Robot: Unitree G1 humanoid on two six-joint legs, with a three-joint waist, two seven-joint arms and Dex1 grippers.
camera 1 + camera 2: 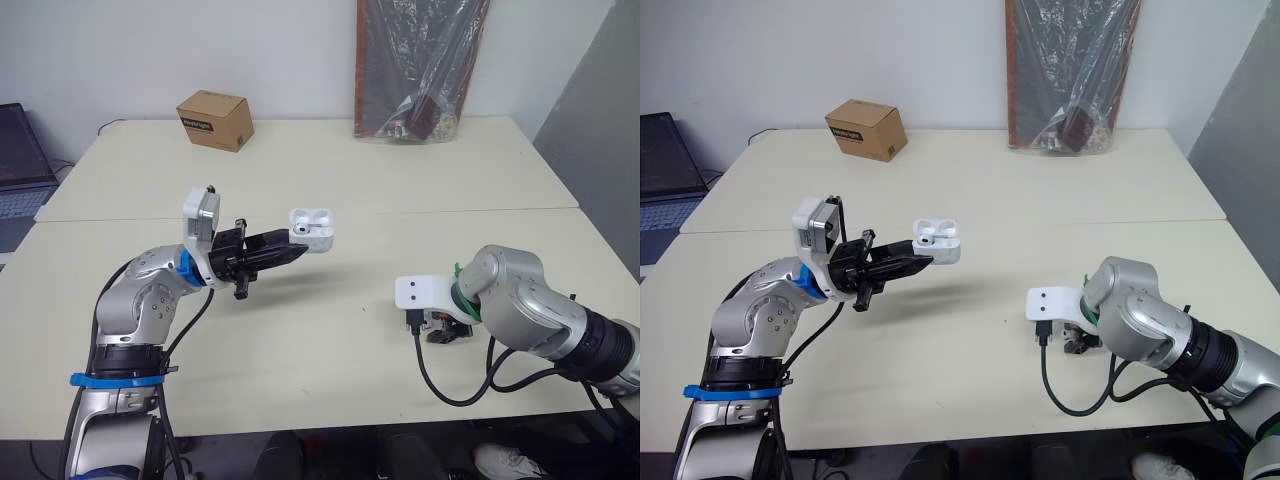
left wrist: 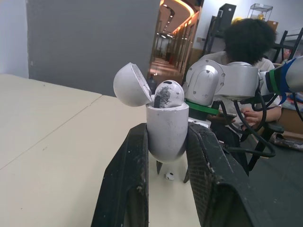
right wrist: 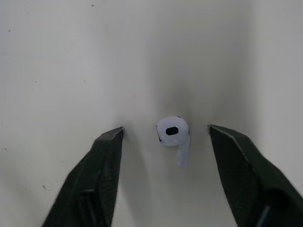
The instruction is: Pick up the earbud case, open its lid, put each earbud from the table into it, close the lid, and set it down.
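**Desk:** What's on the left?

**Me:** My left claw (image 1: 297,243) is clenched on the case (image 1: 311,228). It grips the lower body, so the lid (image 2: 132,85) is free to stand swung back. I'm holding the case up off the surface (image 1: 330,330) with its mouth upward and turned towards the other arm, so a bud can drop straight in.

**Desk:** Anything inside?

**Me:** One bud (image 2: 168,93) sits in it, going by the left wrist view. I can't see the second slot, though I judge it's free.

**Desk:** And the right?

**Me:** My right claw (image 3: 165,128) is released and down at the surface. It has a finger on either side of the loose bud (image 3: 173,136) and touches it with neither. The bud lies on its side between them, well placed for a pinch. I judge the step in hand is picking up this second bud.

**Desk:** Count it up.

**Me:** There's one case with one lid, and two buds, one seated and one on the surface. Of my two claws, one is loaded and one is empty. Off the job there's one laptop (image 1: 20,160) at the far left, one box (image 1: 215,120) at the back, and one plastic-wrapped bundle (image 1: 418,65) against the wall to the right
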